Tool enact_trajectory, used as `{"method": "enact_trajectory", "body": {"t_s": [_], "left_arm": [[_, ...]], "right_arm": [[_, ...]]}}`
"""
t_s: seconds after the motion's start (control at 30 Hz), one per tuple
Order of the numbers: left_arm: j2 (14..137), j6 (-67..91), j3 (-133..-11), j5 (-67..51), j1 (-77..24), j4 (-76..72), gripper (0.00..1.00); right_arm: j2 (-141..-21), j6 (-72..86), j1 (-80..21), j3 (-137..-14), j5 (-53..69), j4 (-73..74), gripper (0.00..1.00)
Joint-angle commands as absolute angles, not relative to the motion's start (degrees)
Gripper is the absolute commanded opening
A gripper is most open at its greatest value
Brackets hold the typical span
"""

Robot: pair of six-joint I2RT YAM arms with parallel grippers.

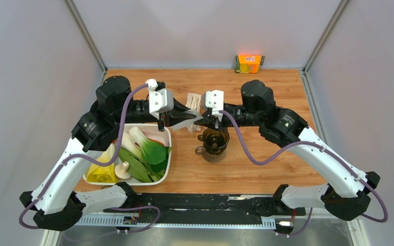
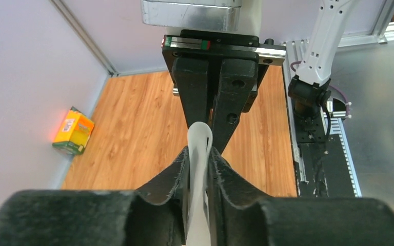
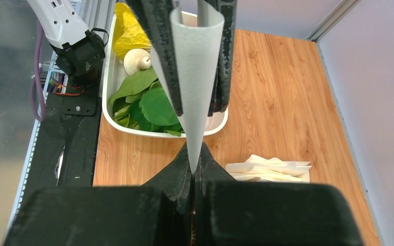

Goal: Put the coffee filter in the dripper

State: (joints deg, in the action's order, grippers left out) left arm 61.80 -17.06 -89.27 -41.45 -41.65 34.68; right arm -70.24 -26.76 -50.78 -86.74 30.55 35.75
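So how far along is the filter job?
Done: the filter is up off the table. In hand: the right hand pinches its tip, the left hand grips its wide end, near the dripper. Left: seat it in the dripper, which holds no paper yet.

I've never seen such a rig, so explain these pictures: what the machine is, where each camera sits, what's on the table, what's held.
Two robot arms stand at a wooden table. The wide picture looks down from above; the other two come from a camera on each wrist. On the table: a dark dripper, a tray of vegetables, a packet of filters, an orange box. The right tool pinches the point of a white coffee filter; the left tool grips its wide end.
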Motion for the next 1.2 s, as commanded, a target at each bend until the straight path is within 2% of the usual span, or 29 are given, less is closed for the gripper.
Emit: {"method": "enact_trajectory", "body": {"t_s": [0.0,0.03,0.07,0.13,0.17,0.27,0.37,0.57,0.63,0.67,0.7,0.73,0.77,0.83,0.93,1.17], "left_arm": [[61.2,-13.47,-89.73,-43.45,-41.84,31.91,0.15],[61.19,-13.28,-89.76,-43.43,-41.77,31.93,0.1],[61.13,-13.1,-89.75,-43.47,-41.72,32.0,0.03],[61.07,-12.88,-89.64,-43.97,-41.4,32.07,0.0],[61.08,-12.85,-89.54,-44.18,-41.27,32.28,0.0],[61.62,-13.18,-89.73,-45.95,-41.19,33.12,0.0],[62.52,-12.81,-90.51,-47.12,-41.16,33.35,0.0],[64.17,-11.92,-93.42,-46.24,-40.76,34.21,0.0],[64.35,-9.68,-94.06,-46.61,-38.77,33.21,0.0],[64.47,-8.88,-94.36,-47.3,-37.84,32.87,0.0],[64.79,-7.3,-95.07,-48.26,-36.05,32.5,0.06],[64.87,-6.37,-95.82,-48.43,-35.16,32.42,0.17],[64.71,-3.77,-95.98,-48.71,-33.6,31.97,0.4],[63.12,1.5,-94.75,-49.47,-30.13,28.83,0.6],[59.32,9.22,-88.11,-52.14,-21.72,20.14,0.7],[52.94,20.7,-78.76,-56.97,-14.67,16.12,0.72]], "right_arm": [[-67.7,-26.42,-50.64,-87.13,31.13,34.8,0.04],[-67.39,-26.36,-50.69,-86.81,31.12,34.95,0.12],[-66.99,-26.29,-50.7,-86.51,31.22,34.9,0.23],[-66.34,-26.05,-50.7,-86.3,31.65,34.96,0.45],[-66.37,-25.82,-50.59,-86.54,31.84,34.92,0.5],[-67.05,-25.49,-50.6,-88.94,33.03,34.98,0.52],[-68.39,-25.5,-50.65,-90.41,33.85,35.44,0.45],[-69.18,-27.32,-50.62,-89.03,33.58,37.29,0.07],[-68.73,-27.57,-50.54,-88.06,33.17,37.45,0.0],[-68.53,-27.61,-50.6,-87.74,33.13,37.49,0.0],[-68.48,-27.54,-50.63,-87.64,33.2,37.4,0.0],[-68.51,-27.33,-50.59,-87.86,33.3,37.44,0.0],[-68.75,-26.97,-50.52,-88.3,33.39,37.37,0.0],[-69.09,-25.54,-49.63,-89.39,34.02,37.06,0.0],[-69.58,-21.06,-45.64,-90.78,37.7,35.36,0.0],[-70.48,-2.62,-33.73,-90.06,50.32,23.76,0.0]]}}
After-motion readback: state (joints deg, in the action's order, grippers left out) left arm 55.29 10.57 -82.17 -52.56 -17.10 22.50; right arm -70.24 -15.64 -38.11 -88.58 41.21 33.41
